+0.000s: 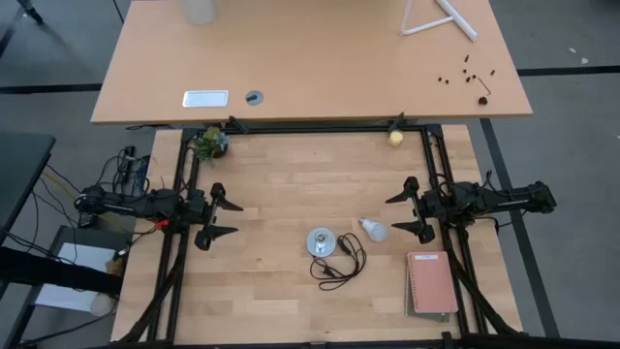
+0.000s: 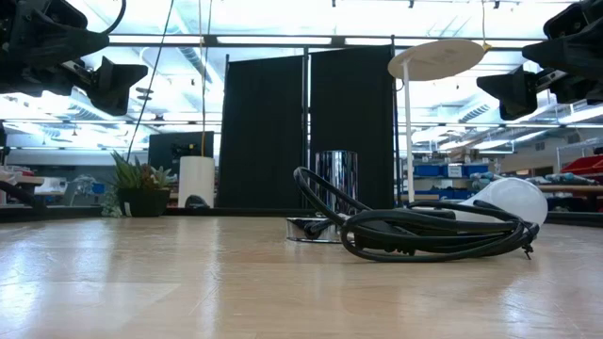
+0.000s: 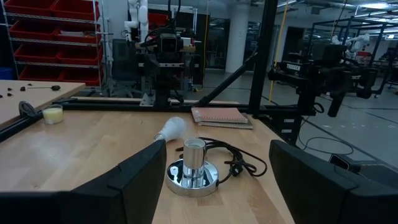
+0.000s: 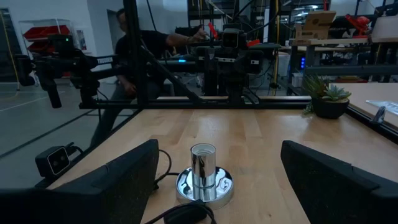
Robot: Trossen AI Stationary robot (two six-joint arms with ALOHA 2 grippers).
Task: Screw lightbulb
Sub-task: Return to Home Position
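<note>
High view: lightbulb point(image 1: 374, 230) on its side on worktop point(image 1: 291, 174), just beside right tool point(image 1: 392, 214), left tool point(image 1: 238, 219) well apart, both spread; low view: behind cord point(image 2: 433, 231); left wrist: neck roughly toward left tool; right wrist: unseen.

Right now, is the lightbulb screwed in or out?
Out. The lightbulb lies on its side on the table beside the socket, whose silver neck stands bare.

White pear-shaped glass lightbulb point(image 1: 374, 230), mirror-silver round metal socket point(image 1: 321, 241), jet-black coiled cord point(image 1: 339, 264), all on the pale, plank-striped wooden table point(image 1: 291, 184); by its right edge, a spiral notebook point(image 1: 431, 282), seemingly salmon-pink.
</note>
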